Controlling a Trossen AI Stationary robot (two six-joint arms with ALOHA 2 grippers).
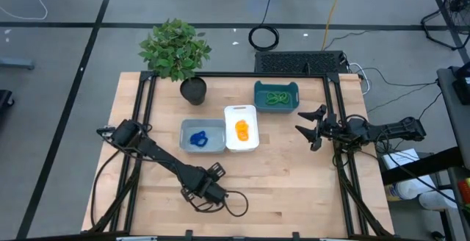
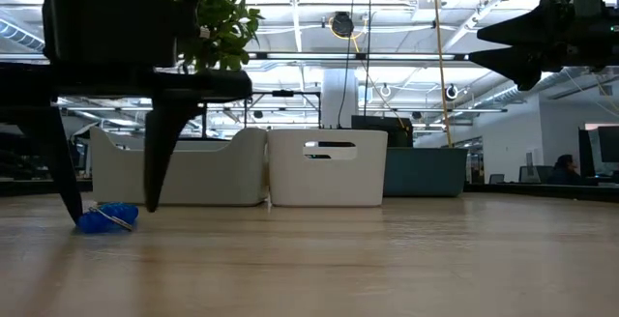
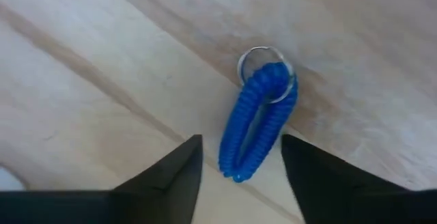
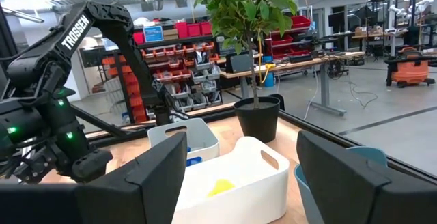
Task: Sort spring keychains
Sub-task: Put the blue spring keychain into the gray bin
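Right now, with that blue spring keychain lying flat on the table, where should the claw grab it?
Probably across the middle of the blue spring keychain, coming straight down. It lies flat as a long narrow loop, and the open left claw already straddles its lower end, so closing pinches both coiled sides together, clear of the metal ring.

Both dark arms are matte black; the left arm point(image 4: 75, 53) bears white "TROSSEN" lettering and green lights.

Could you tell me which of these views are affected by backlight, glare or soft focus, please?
Low view: bright ceiling lights behind turn the left gripper and right gripper into silhouettes. Left wrist view: the blue keychain is slightly soft, and its fingers softer. High view: evenly lit, with small glare spots on the floor beyond the table. Right wrist view: the near fingers are blurred, the plant sharper.
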